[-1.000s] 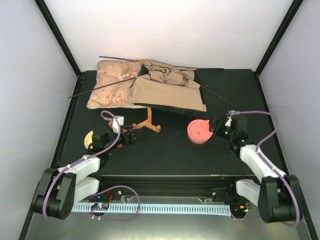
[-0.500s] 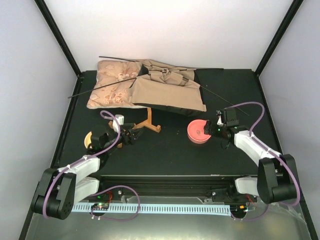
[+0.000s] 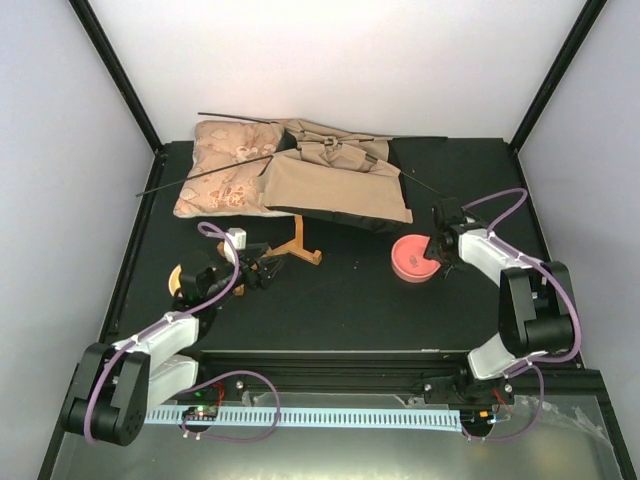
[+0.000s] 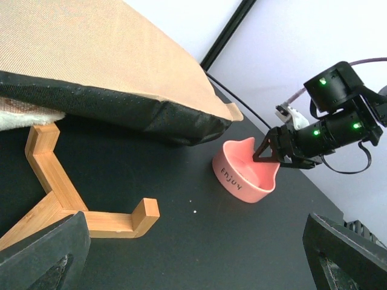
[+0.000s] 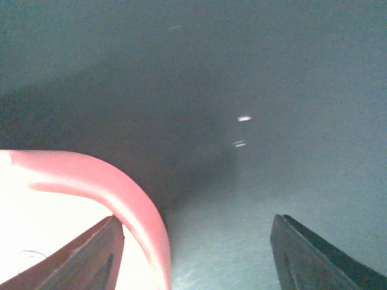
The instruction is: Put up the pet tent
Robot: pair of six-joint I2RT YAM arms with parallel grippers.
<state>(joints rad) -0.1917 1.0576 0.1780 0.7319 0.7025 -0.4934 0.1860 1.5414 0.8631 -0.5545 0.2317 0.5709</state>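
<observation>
Nearest us, the left gripper (image 3: 265,268) hovers well above the table, jaws spread wide and empty, aimed at the wooden stand (image 4: 57,187). Further out, the right gripper (image 4: 270,158) straddles the pink bowl (image 4: 245,175) at its rim, one finger inside, one outside, nothing pinched. The danger, I'd say: a lopsided squeeze tips or skids that bowl into the fabric. The right arm reaches forward, wrist bent inward. At the back, the pet tent (image 3: 335,185) lies collapsed, overhanging the stand, beside the cushion (image 3: 225,180).

Pet tent (image 3: 335,185) collapsed flat at rear, tan canvas, black poles (image 3: 200,176) splayed.
</observation>
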